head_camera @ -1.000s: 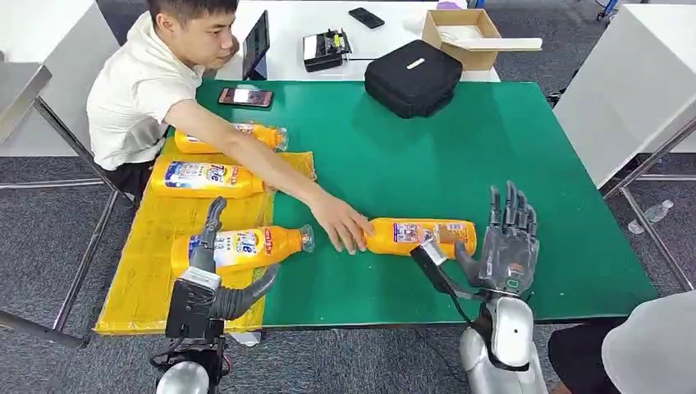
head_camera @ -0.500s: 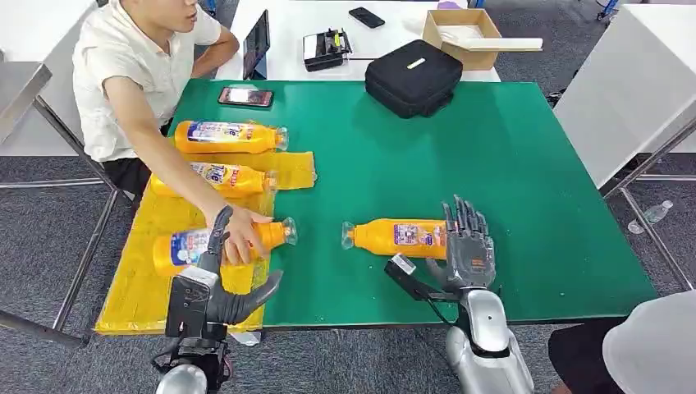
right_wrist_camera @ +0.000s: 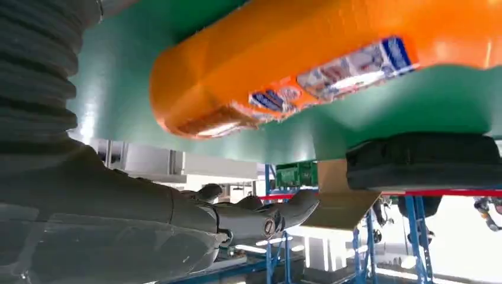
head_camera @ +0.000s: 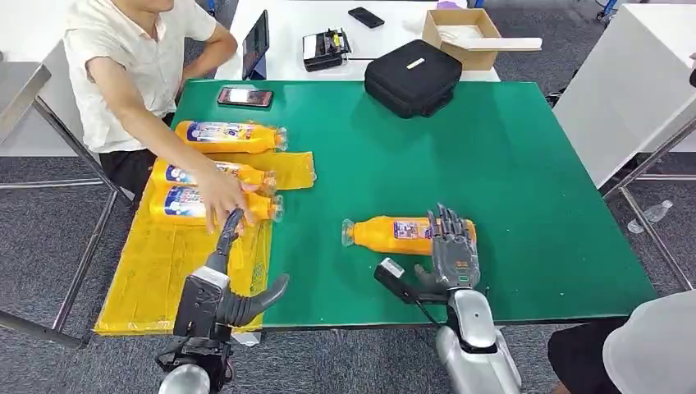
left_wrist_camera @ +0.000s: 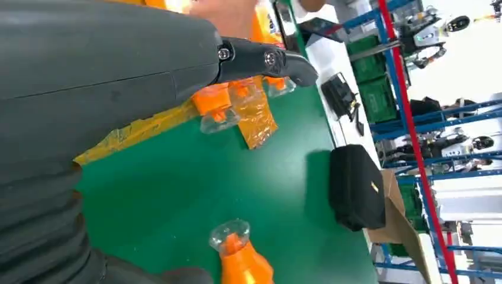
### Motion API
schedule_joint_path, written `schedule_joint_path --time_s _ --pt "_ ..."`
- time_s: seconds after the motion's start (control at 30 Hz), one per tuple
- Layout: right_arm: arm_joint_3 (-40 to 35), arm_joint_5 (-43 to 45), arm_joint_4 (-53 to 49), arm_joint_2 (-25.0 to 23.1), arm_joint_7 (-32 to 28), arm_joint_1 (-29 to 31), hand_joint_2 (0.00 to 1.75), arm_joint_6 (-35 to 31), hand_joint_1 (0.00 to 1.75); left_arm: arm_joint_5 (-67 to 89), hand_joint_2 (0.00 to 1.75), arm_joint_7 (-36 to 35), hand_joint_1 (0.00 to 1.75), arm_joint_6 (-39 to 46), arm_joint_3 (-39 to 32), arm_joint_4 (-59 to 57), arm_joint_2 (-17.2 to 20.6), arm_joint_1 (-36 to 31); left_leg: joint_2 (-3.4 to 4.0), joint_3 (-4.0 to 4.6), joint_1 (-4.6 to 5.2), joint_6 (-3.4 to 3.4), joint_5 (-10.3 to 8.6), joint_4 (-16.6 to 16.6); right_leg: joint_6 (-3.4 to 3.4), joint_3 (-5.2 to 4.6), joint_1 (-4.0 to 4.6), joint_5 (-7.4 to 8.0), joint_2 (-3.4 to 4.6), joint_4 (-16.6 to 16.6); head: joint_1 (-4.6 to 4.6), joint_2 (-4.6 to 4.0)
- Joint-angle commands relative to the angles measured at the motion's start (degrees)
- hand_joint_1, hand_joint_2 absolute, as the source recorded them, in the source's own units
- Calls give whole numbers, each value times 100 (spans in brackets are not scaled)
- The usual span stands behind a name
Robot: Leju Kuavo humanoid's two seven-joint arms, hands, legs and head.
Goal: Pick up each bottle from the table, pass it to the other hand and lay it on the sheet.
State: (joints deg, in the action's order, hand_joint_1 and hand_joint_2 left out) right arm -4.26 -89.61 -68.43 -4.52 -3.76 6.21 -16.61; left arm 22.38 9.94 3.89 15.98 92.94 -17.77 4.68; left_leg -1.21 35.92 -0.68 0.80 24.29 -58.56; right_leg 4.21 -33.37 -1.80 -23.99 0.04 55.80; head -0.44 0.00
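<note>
Green table (head_camera: 509, 164) carries everything: right hand (head_camera: 451, 250), fingers spread, hovers over the base of a lying orange bottle (head_camera: 392, 234). Left hand (head_camera: 226, 283) is empty, fingers apart above the yellow sheet (head_camera: 156, 271); beyond it, a person's hand (head_camera: 220, 197) touches sheet bottles (head_camera: 185, 203).

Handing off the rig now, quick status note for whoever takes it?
Right hand: fingers over the base end of the lone bottle lying on the green table; grip not confirmed, bottle not lifted.
Left hand: open, holds nothing, at the near edge of the yellow sheet.
Done: two bottles lie on the sheet; a person's hand rests on them. Another bottle lies at the sheet's far end.
Left: lift the lone bottle, pass it to the left hand, lay it on the sheet.
</note>
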Motion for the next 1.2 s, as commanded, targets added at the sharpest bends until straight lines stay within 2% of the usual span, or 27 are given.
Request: schedule_joint_path --time_s 0.03,0.17,0.3,0.4,0.47,0.83,1.2 --pt "-127 -39 684 113 274 410 175 -371 0 48 175 -69 0 -33 244 -398 -223 -42 16 -24 -2 1 9 2 -23 23 6 -5 5 -5 0 0" --pt "-467 -39 765 311 627 513 175 -382 0 42 175 -103 0 -66 272 -427 -223 -52 16 -20 -3 1 9 1 -19 20 7 -3 7 -6 -2 0" --pt "28 -26 1059 239 412 669 175 -356 0 34 175 -128 0 -96 285 -485 -223 -79 14 -26 -1 3 9 2 -22 28 6 -5 2 -8 -2 0" --pt "278 -39 1469 206 333 836 175 -483 0 36 175 -126 0 -83 354 -549 -223 -141 38 -70 -4 4 30 2 -59 70 17 -20 10 -13 -2 0" --pt "354 -39 1539 188 319 860 175 -503 0 44 175 -126 0 -86 374 -551 -223 -151 -1 -17 -2 2 2 3 -16 22 6 -3 -10 -8 0 0" --pt "389 -39 1583 201 361 857 175 -520 0 90 175 -140 0 -98 381 -545 -223 -148 11 -28 -1 1 10 1 -24 28 7 -8 -1 -5 -2 0" --pt "1036 -36 2748 228 92 1236 175 -753 0 306 175 -233 0 -91 512 -735 -223 -281 2 -18 -2 2 3 1 -17 20 6 -2 -6 -7 -2 0"
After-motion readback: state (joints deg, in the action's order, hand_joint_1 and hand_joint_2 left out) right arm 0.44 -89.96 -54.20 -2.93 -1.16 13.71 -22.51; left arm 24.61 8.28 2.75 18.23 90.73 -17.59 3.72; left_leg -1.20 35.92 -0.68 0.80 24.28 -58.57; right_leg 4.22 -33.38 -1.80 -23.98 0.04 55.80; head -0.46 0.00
